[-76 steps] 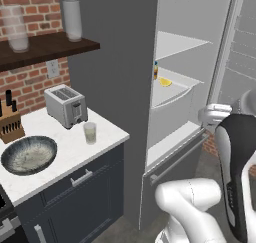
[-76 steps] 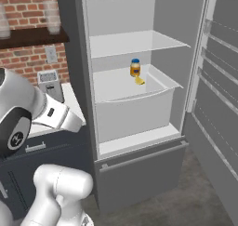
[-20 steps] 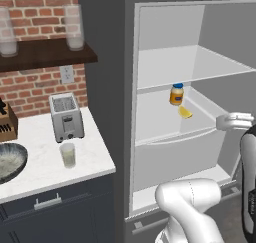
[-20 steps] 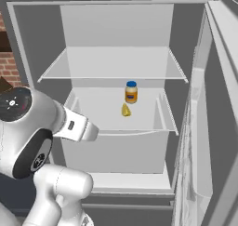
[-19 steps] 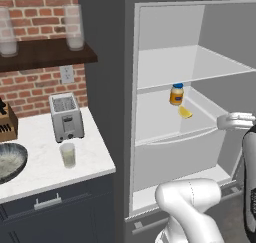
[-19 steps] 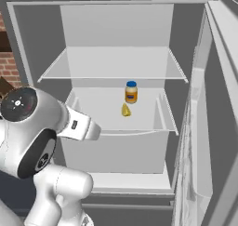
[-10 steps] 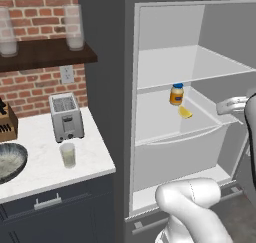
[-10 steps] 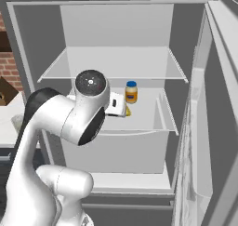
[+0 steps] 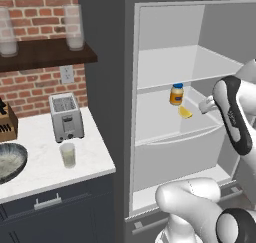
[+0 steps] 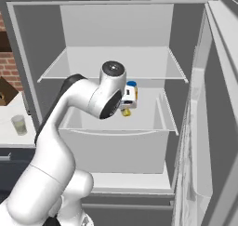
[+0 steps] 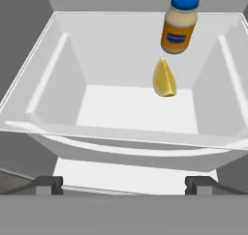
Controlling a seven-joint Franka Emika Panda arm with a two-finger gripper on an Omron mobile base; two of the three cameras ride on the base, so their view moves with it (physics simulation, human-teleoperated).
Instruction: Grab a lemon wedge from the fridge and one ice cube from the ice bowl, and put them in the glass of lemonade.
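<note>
My gripper (image 11: 124,184) hangs wide open, empty, before the fridge (image 9: 170,62) drawer. The lemon wedge (image 11: 164,79) lies on the clear shelf above it, just in front of an orange jar (image 11: 179,22). The glass of lemonade (image 9: 68,155) stands on the counter (image 9: 42,159) beside the ice bowl (image 9: 9,160).

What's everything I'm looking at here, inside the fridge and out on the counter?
Bright yellow lemon wedge: one, on the clear shelf above the fridge's white drawer.
Orange jar with blue lid: one, just behind the wedge.
Dark grey fridge: one, door open.
Clear glass of lemonade: one, on the white counter.
Silver toaster: one, behind the glass.
Dark grey ice bowl: one, counter's left edge.
Frosted tall glasses: two, dark shelf.
Knife block: one, brown, far left.
Pincer: one, dark-tipped, open, facing the drawer.
</note>
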